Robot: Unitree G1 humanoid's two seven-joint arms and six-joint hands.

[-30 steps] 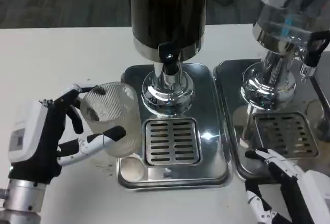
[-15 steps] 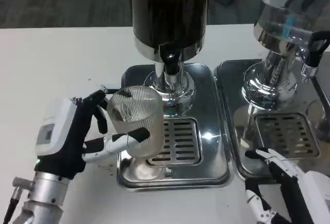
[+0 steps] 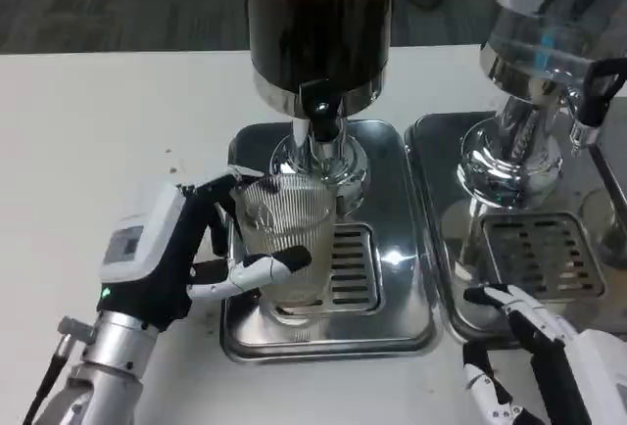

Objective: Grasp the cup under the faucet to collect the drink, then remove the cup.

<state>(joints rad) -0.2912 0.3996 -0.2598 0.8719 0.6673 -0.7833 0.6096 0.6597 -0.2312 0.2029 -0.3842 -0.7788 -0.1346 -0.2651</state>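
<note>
While left hand (image 3: 171, 259) grips cup (image 3: 287, 239) | cup right of palm | right hand (image 3: 534, 352) spread, empty

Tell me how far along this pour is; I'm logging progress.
Done: the left hand grips the ribbed cup, its fingers around it, over the drip grate, near the faucet. The cup looks empty. Left: collect the drink, then remove the cup. The right hand waits open.
</note>
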